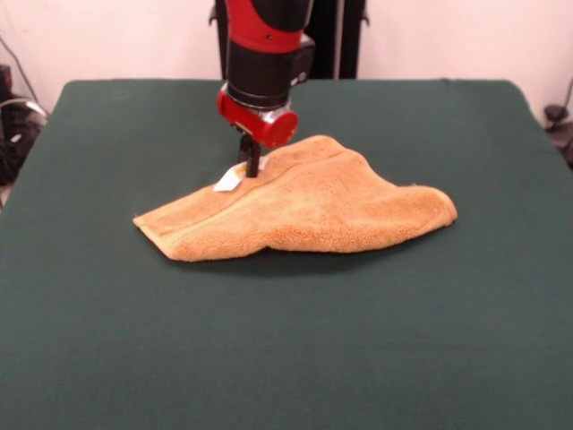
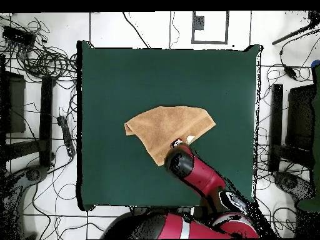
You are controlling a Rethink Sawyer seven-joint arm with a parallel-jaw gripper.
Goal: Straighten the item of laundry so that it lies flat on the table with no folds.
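Pinching the towel's far edge

Fingers closed on the folded orange towel beside its white tag, mid-table, probably to drag the fold open.

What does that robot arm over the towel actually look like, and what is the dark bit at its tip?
The arm is a thick round tube, glossy red with broad black bands, ending in a red collar. Below it sits the gripper, small, narrow and black. From overhead, the arm shows the same red and black, with a pale patch near its base.
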